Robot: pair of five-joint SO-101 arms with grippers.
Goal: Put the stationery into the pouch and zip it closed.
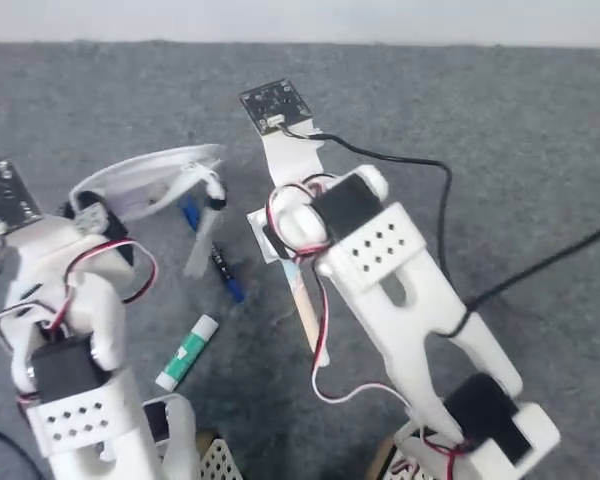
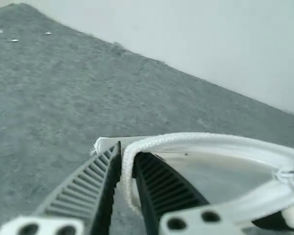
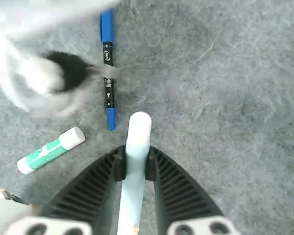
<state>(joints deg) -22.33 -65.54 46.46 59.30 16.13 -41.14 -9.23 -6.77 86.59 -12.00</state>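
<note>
The left gripper [image 2: 127,152] pinches the rim of the white fabric pouch [image 2: 210,141]. The right gripper [image 3: 134,164] clamps a pale-blue and beige flat stick [image 3: 138,129] — its rounded tip sticks out beside the blue-and-black marker pen [image 3: 108,73].

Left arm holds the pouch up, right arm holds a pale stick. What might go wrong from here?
1. The left gripper pinches a thin strip of the pouch rim; a push on the rim may pull it free.
2. The pale stick juts past the right gripper, so it may pivot if it hits the rim.
3. The blue marker lies beside the hanging pouch and may get knocked away.
</note>
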